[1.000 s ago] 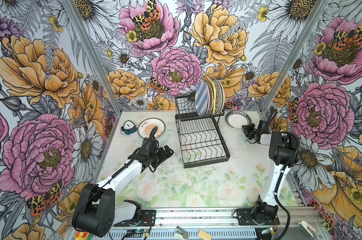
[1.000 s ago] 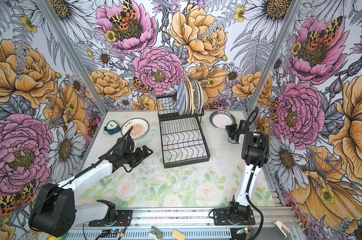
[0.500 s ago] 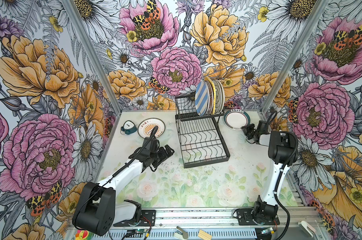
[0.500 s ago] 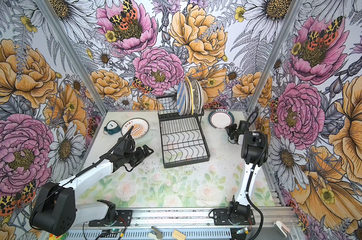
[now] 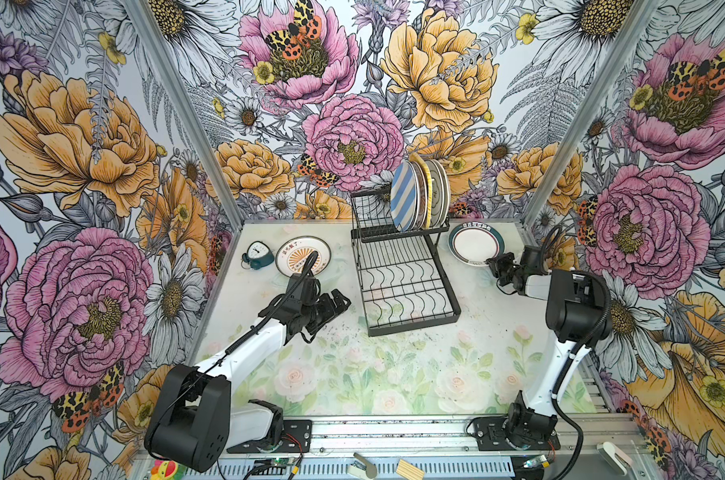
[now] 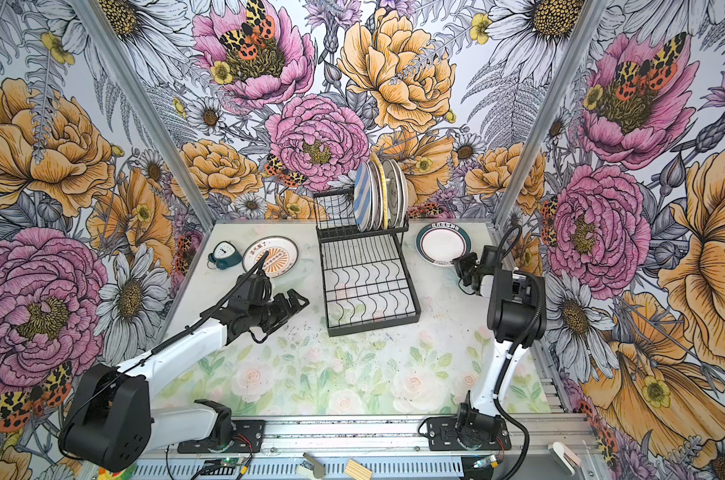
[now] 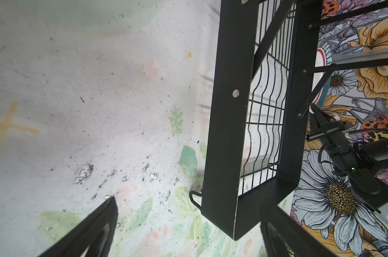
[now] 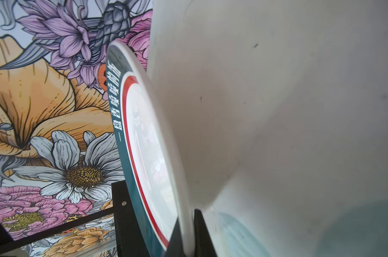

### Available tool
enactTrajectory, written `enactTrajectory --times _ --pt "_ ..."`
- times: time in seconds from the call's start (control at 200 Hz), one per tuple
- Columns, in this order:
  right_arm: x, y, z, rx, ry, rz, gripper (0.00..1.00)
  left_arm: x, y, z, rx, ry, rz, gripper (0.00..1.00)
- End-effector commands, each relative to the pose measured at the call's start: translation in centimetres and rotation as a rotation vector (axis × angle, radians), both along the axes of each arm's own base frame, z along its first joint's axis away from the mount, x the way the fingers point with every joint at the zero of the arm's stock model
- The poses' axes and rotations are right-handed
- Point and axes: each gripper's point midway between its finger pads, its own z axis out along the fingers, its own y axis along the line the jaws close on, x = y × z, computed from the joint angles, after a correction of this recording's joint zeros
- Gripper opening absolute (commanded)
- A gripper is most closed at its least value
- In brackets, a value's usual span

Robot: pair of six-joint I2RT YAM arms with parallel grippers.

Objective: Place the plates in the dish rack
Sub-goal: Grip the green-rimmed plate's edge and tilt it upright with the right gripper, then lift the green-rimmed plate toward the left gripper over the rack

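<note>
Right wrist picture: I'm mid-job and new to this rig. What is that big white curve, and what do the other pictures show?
That camera rides on the right arm, behind its jaws. They are shut on the rim of the teal-rimmed plate, seen edge-on; the white curve seems to be its underside. The two wide pictures come from one overhead camera pair. They show that plate right of the black dish rack, whose upper shelf holds several plates. Left of the rack lie an orange-patterned plate and a teal clock. The left arm hovers beside the rack, jaws open and empty; its wrist camera shows the rack's side.
</note>
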Motion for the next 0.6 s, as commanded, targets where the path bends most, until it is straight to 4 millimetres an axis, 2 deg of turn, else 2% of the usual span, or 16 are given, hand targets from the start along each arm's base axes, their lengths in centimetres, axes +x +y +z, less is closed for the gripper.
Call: enactTrajectory --times 0.0,0.28,0.595 --pt "-1.1 0.2 5.0 -0.036 -0.117 0.037 0.00 0.6 -1.0 2.3 -0.029 -0.078 -0.045 0.99" --pt "-7.6 1.3 6.9 -0.043 -0.092 0.060 0.00 -0.2 -1.7 3.0 -0.049 -0.097 -0.096 0.99" --pt "-14.4 4.2 8.8 -0.055 -0.052 0.129 0.00 -1.4 -3.4 3.9 -0.076 -0.122 -0.183 0.99"
